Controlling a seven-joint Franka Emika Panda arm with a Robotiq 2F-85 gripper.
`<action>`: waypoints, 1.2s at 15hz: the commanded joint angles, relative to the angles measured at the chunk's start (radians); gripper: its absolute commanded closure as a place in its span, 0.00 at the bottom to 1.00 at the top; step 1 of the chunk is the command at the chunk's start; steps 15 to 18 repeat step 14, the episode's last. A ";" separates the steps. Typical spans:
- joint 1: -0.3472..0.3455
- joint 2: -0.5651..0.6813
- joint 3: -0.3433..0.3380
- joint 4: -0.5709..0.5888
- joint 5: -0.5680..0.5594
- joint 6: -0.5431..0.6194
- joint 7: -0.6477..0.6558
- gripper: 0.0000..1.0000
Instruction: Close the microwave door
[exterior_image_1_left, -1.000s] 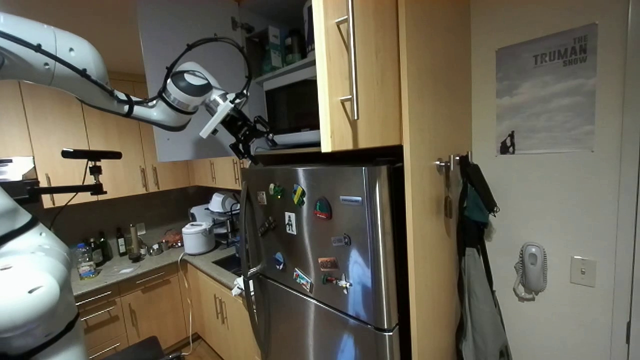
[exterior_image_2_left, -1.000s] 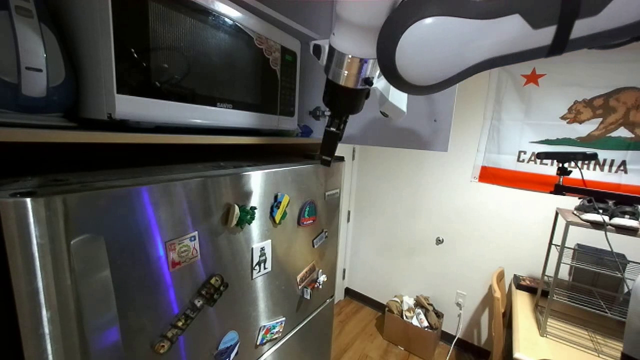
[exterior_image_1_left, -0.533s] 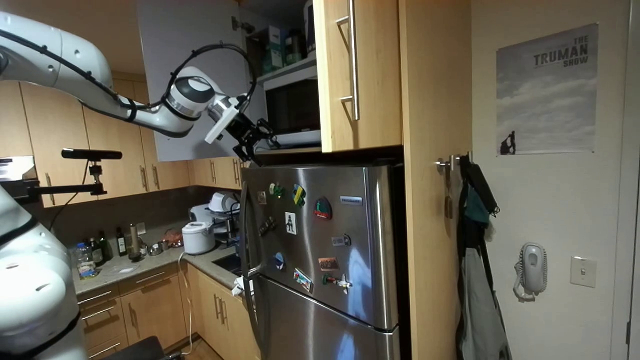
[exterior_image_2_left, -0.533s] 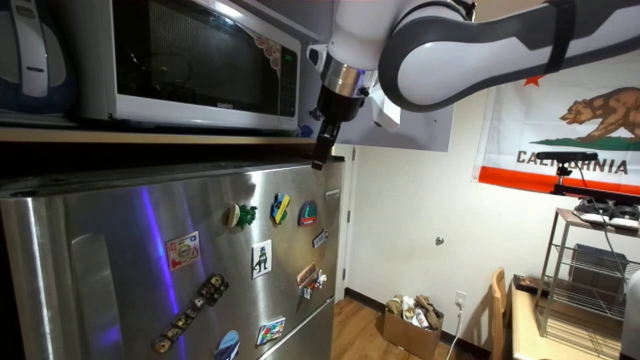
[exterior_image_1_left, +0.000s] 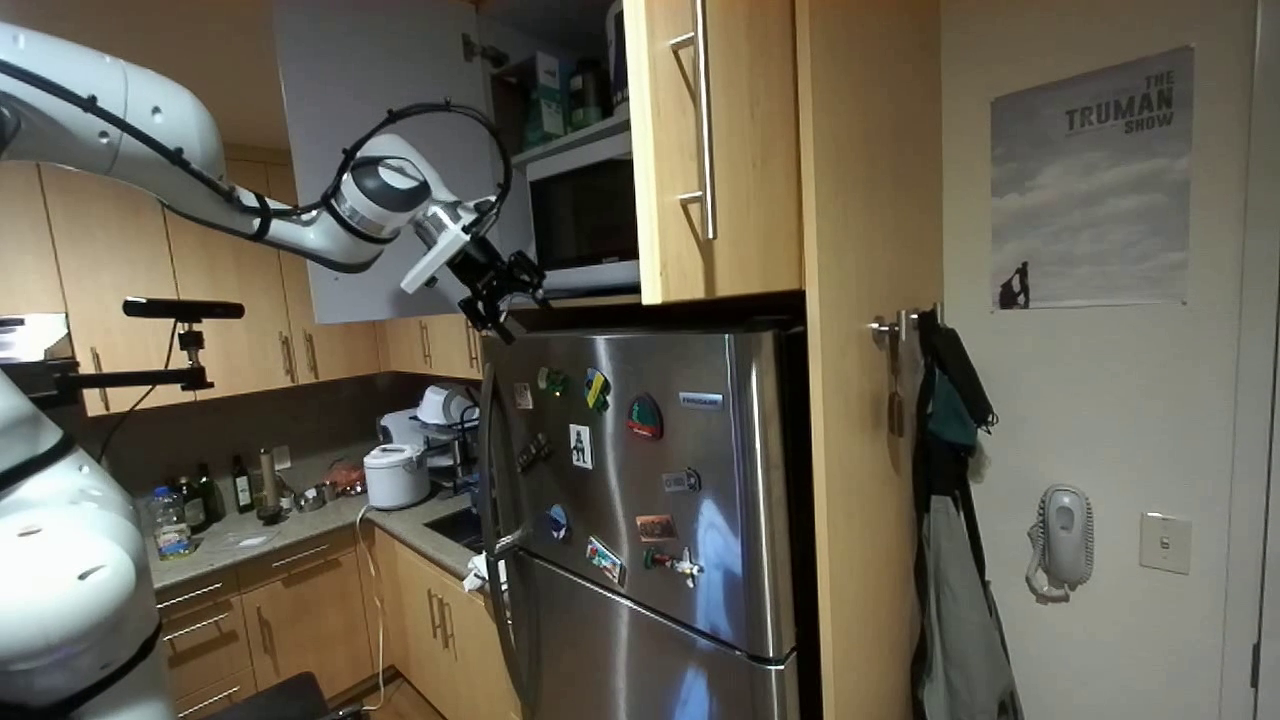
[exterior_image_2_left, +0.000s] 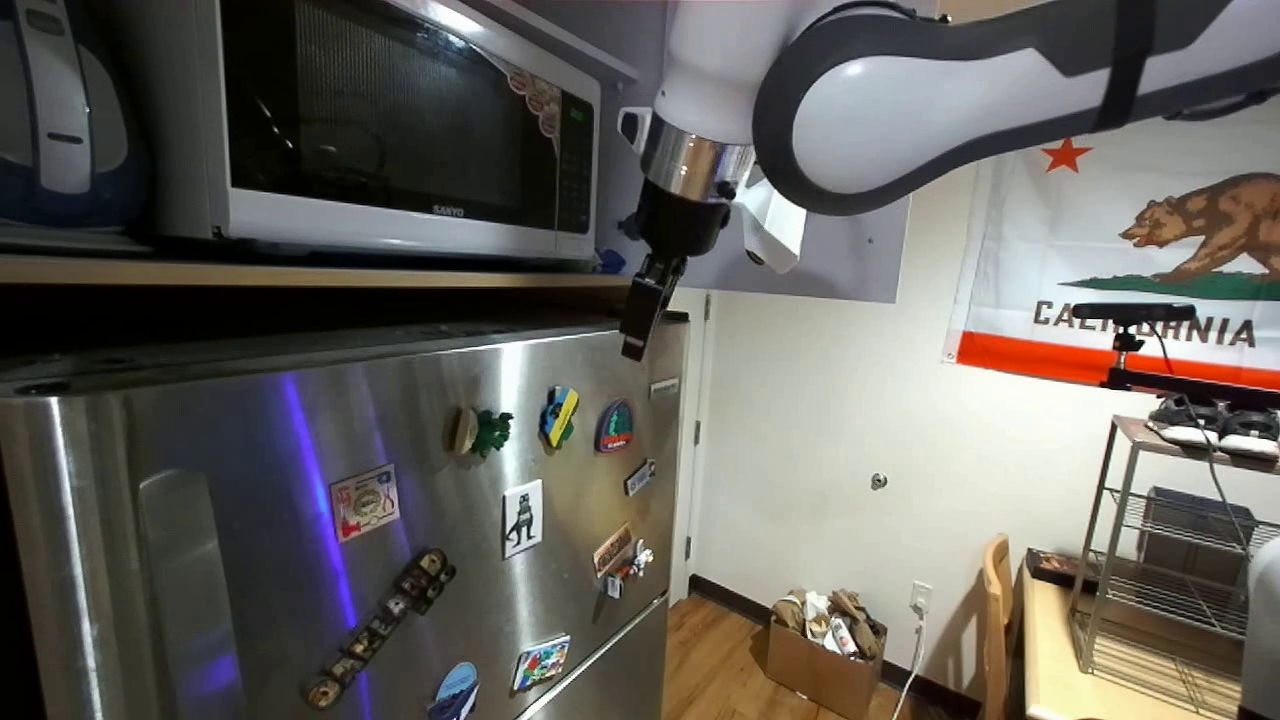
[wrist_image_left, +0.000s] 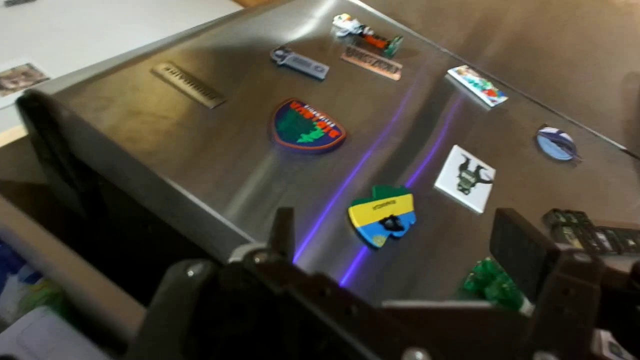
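Microwave door (exterior_image_2_left: 400, 120) sits flush on the microwave (exterior_image_2_left: 193, 130), up above the fridge (exterior_image_2_left: 440, 500): looks closed, so task's prob. done. Door hasn't budged this last sec; your tool (exterior_image_1_left: 527, 321) has, dipping a bit lower near the fridge's top edge, clear of the door, fingers (wrist_image_left: 522, 250) spread w/ nothing btwn. Nothing left to push, imo; back off, mind the cabinet doors (exterior_image_2_left: 845, 260).

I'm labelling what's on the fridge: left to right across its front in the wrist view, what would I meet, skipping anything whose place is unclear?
Nameplate, triangular magnet, yellow-and-blue magnet, white magnet, blue oval magnet.
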 joint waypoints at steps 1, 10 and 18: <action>0.056 -0.010 -0.015 -0.032 0.149 -0.054 0.097 0.00; 0.024 -0.006 -0.028 -0.078 0.329 -0.122 0.385 0.00; 0.035 0.003 -0.028 -0.072 0.305 -0.095 0.341 0.00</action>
